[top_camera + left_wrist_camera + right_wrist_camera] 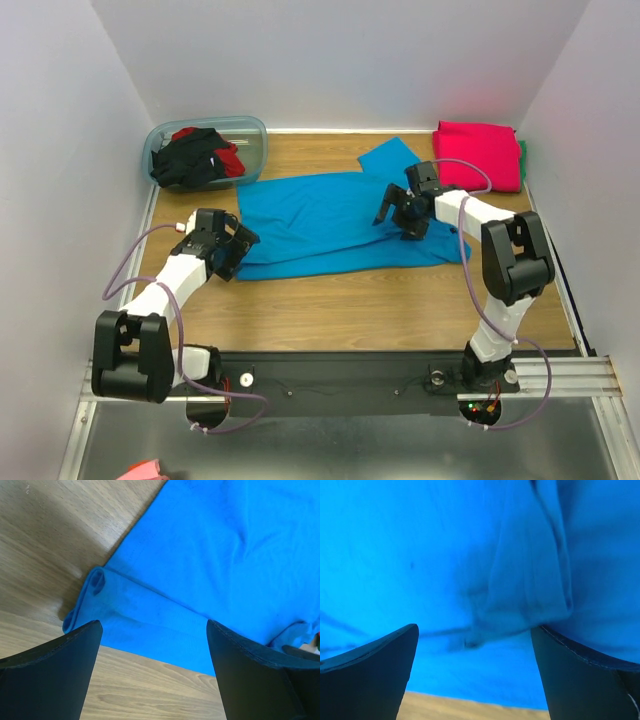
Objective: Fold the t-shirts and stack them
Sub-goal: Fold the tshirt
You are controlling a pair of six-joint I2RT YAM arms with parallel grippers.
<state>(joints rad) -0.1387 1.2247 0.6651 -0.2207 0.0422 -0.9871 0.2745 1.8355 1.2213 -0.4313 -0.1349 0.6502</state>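
A turquoise-blue t-shirt [330, 220] lies spread across the middle of the table, its near left hem corner rolled over [95, 587]. My left gripper [240, 250] is open and empty just above that left corner. My right gripper [398, 218] is open and empty over the shirt's right part, above a fold of cloth [530, 580]. A folded magenta-pink shirt [478, 152] lies at the back right. Black [185, 160] and red [228, 160] shirts are bunched in the tub.
A translucent blue-grey tub [250, 135] stands at the back left. Something green [522, 155] shows behind the pink shirt. White walls close in the table on three sides. Bare wood [380, 305] lies between the shirt and the arm bases.
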